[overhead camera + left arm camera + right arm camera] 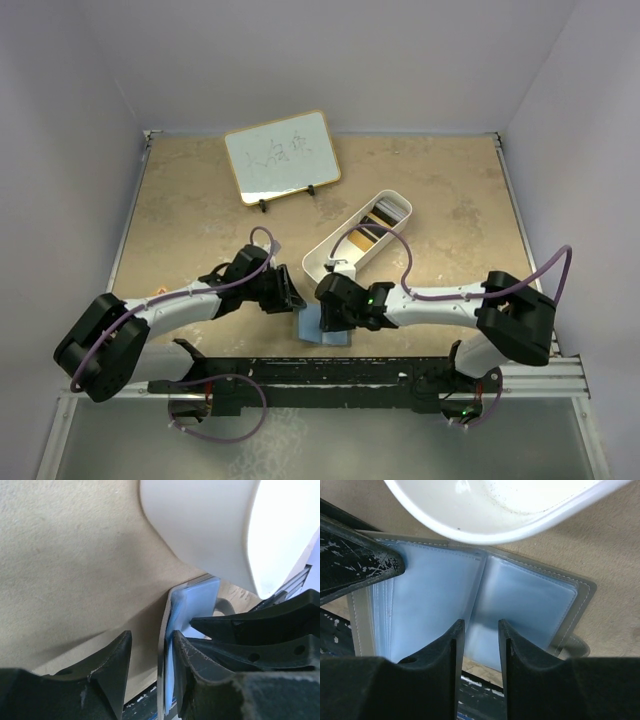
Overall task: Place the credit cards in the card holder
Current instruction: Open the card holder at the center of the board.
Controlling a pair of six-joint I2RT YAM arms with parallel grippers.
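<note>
The card holder (326, 329) lies open near the front edge, its light blue sleeves up. In the right wrist view it is spread flat (530, 595). My right gripper (479, 630) hovers over its spine, jaws a narrow gap apart, nothing between them. In the left wrist view the holder's grey cover (164, 630) stands on edge between the fingers of my left gripper (152, 637). It leans on the right finger, with a gap to the left finger. The credit cards (374, 222), yellow and dark, lie in the white tray (333, 250). Both grippers (288, 293) (332, 306) flank the holder.
The long white tray sits just beyond the holder and shows in the left wrist view (200, 525) and the right wrist view (495, 510). A small whiteboard (282, 155) stands at the back. The arms' black mounting rail (330, 375) runs along the near edge.
</note>
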